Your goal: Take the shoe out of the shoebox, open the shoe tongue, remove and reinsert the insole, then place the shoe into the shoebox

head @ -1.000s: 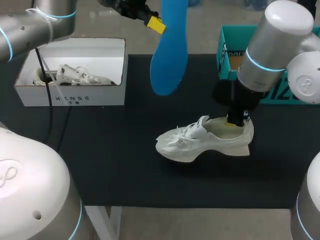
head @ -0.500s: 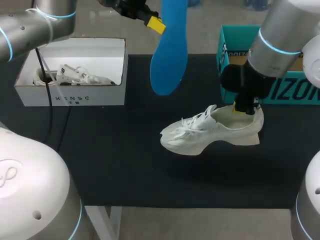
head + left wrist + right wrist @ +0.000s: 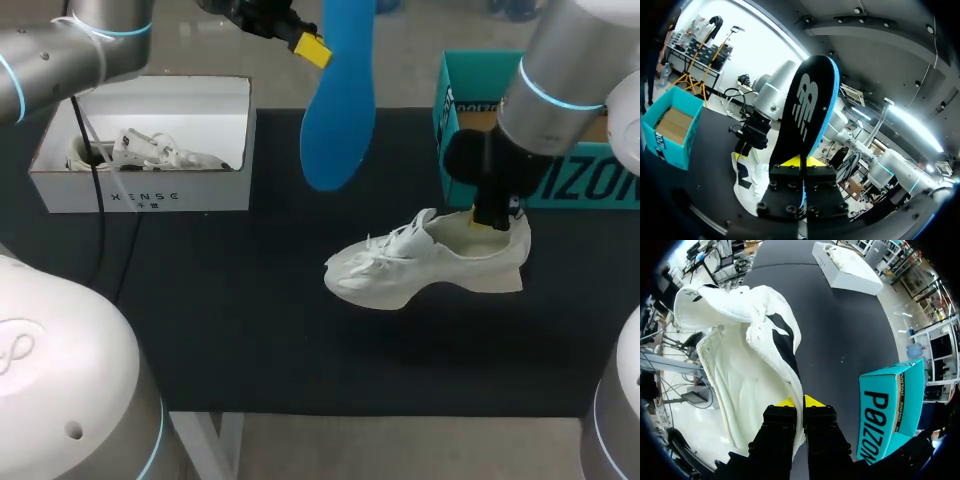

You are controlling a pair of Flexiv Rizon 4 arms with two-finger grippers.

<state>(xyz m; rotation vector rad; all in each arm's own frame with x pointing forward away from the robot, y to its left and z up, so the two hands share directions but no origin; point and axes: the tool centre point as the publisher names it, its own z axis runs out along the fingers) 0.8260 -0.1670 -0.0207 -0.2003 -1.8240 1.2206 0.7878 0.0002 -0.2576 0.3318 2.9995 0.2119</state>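
Held insole [image 3: 338, 100] aloft, steadied shoe [image 3: 420, 268].
Pinched in left gripper [image 3: 311, 49], high and clear; clamped right gripper [image 3: 794, 401] narrowly on heel rim, probably keeping the opening ready for reinsertion.

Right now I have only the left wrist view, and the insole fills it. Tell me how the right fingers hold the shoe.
Observer: The right fingers are shut on the heel wall of the white shoe, one finger inside, one outside.
Operator: Report its inside.
Observer: Bare white lining; the blue insole is not in it.
Operator: Name anything I cannot see.
Observer: At the far left of the table, a white shoebox holds a second white shoe.
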